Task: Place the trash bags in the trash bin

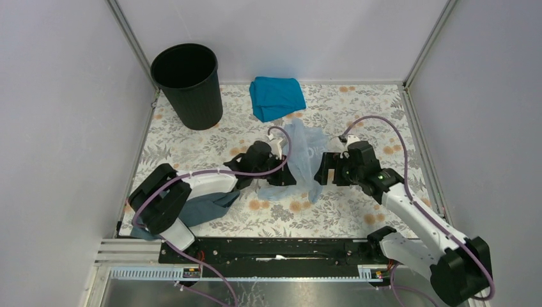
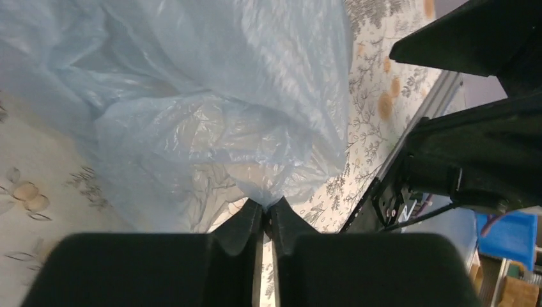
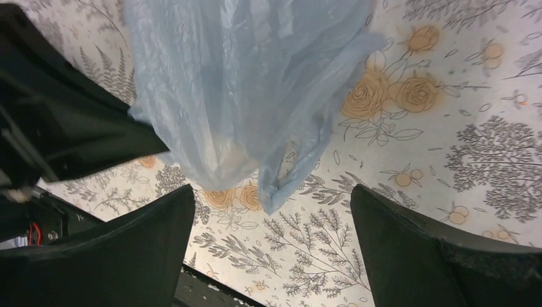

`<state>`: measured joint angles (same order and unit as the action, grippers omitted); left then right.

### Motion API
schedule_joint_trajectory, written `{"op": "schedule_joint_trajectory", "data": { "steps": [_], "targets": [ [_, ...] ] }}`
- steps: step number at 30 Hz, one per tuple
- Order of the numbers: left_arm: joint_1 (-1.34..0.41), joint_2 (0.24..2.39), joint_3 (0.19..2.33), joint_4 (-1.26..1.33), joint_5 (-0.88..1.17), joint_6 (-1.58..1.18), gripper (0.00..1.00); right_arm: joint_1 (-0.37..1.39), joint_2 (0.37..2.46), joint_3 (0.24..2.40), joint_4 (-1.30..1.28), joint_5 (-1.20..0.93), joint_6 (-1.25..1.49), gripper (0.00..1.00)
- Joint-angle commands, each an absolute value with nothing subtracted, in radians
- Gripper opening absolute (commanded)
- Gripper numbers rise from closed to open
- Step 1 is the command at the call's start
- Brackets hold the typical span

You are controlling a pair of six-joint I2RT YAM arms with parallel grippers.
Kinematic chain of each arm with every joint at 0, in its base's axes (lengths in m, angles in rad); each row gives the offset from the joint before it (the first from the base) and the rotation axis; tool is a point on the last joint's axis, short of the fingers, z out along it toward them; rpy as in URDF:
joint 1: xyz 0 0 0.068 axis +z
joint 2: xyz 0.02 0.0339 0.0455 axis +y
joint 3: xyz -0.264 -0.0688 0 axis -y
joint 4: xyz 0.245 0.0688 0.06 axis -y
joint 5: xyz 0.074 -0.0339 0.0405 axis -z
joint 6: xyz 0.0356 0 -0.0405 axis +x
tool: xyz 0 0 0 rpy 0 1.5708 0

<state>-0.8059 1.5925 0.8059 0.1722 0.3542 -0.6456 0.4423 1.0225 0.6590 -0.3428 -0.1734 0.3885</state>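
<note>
The left gripper (image 2: 267, 214) was clamped on a bunched fold of the bag (image 2: 211, 115), judged light, limp and slippery; the right gripper (image 3: 271, 204) stood apart.

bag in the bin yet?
Out. The bag is crumpled mid-table, well apart from the bin at the far left corner. The left gripper is shut on its film.

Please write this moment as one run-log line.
left pincer: shut on trash bag | right pincer: open | trash bin: without bag
</note>
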Motion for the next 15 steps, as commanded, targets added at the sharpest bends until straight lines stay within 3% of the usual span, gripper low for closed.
{"op": "schedule_joint_trajectory", "data": {
  "steps": [1,5,10,15],
  "targets": [
    [-0.687,1.550,0.741,0.520,0.552,-0.792,0.05,0.448,0.903,0.646,-0.368,-0.092,0.385,0.98],
    [-0.621,1.521,0.678,0.688,0.615,-0.946,0.00,0.448,0.906,0.622,-0.324,-0.157,0.418,0.98],
    [-0.546,1.593,0.561,1.187,0.703,-1.302,0.00,0.448,0.983,0.643,-0.343,-0.158,0.359,0.97],
    [-0.523,1.765,0.524,1.604,0.707,-1.595,0.00,0.447,0.999,0.596,-0.153,-0.292,0.439,0.95]
  ]
}}
